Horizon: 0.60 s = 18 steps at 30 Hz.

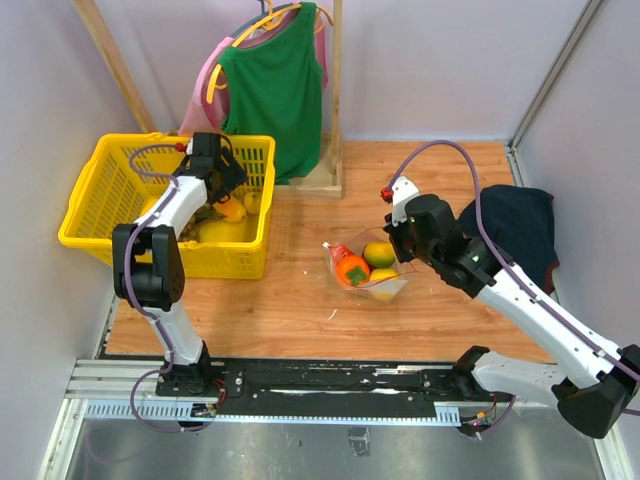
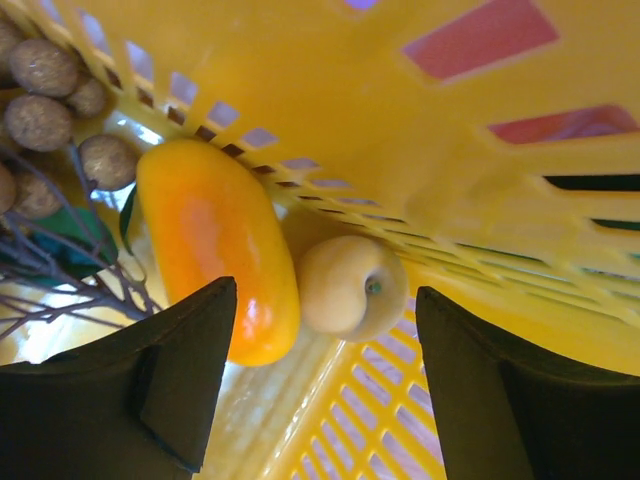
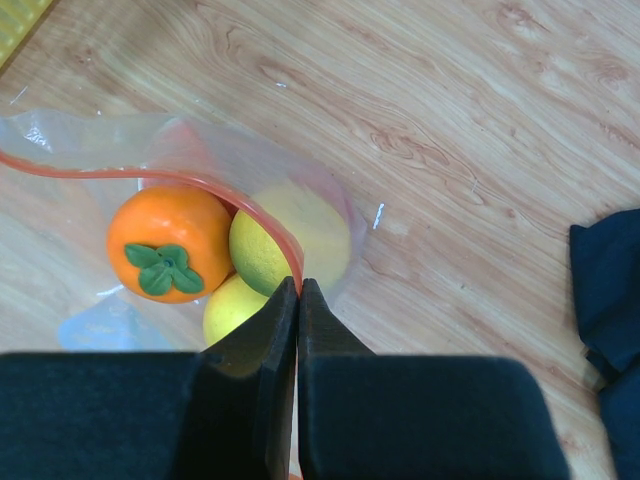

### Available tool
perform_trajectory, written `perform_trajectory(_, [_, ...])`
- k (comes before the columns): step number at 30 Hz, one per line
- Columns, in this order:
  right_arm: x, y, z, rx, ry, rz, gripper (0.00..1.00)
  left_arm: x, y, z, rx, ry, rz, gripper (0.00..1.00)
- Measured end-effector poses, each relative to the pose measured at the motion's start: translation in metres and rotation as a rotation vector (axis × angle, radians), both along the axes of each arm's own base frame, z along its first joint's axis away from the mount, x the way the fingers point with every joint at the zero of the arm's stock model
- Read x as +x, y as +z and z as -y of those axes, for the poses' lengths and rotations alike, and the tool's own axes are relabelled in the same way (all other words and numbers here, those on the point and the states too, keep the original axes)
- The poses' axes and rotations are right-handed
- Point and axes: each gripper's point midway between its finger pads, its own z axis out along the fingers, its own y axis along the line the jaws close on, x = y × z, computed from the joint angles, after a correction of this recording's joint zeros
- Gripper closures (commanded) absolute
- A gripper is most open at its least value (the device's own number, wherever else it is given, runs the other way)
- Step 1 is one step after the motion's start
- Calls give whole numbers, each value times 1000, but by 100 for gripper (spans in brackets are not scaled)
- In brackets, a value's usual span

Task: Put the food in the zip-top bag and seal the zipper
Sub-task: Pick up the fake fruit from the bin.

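Right end effector (image 3: 298, 295) clamped on zipper (image 3: 200, 185) of zip-top bag (image 3: 335, 205), left end effector (image 2: 325, 300) apart in basket (image 2: 400, 120)

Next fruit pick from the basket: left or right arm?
Left. The left gripper is open inside the yellow basket, just above the orange-yellow fruit. The right gripper is shut on the zipper, holding the zip-top bag.

One zip-top bag (image 3: 62, 132) holds at least three toy fruits (image 3: 168, 245) (one basket (image 1: 95, 192) shows at least two more).
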Motion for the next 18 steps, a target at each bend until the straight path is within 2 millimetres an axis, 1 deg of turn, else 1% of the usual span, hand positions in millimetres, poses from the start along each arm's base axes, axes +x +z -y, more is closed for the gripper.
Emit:
perform_trajectory(2, [1, -2, 0, -6, 1, -3, 99, 4, -2, 3, -14, -9, 8, 34])
perform_trajectory(4, [1, -3, -1, -11, 2, -6, 99, 7, -2, 7, -32, -22, 18, 36])
perform_trajectory(8, [2, -6, -1, -20, 4, -12, 99, 16, -1, 16, -73, -45, 48, 36])
perform_trajectory(14, [3, -10, -2, -34, 8, -21, 99, 33, -8, 23, -99, -64, 88, 35])
perform_trajectory(17, [4, -11, -2, -36, 8, -21, 99, 38, -17, 27, -112, -84, 78, 34])
perform_trajectory(18, [4, -11, -2, -36, 9, -21, 99, 39, -23, 29, -119, -90, 66, 33])
